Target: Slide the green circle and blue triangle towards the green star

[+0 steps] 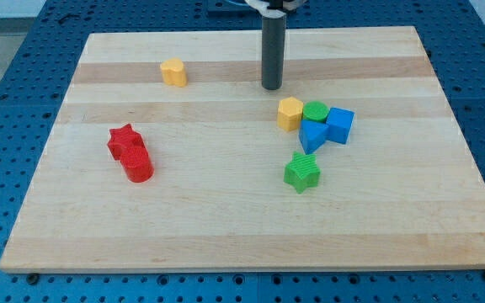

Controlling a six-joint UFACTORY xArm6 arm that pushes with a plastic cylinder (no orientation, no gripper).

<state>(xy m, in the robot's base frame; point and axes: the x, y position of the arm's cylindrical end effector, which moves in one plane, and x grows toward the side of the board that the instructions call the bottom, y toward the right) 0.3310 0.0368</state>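
Observation:
The green circle sits right of centre, touching the blue triangle just below it. The green star lies a short way below the triangle, apart from it. My tip is the lower end of the dark rod, up and to the left of the green circle, with the yellow hexagon between them. The tip touches no block.
A blue cube touches the green circle and blue triangle on their right. A yellow block lies near the view's top left. A red star and a red cylinder sit together at the left. The wooden board ends near every view edge.

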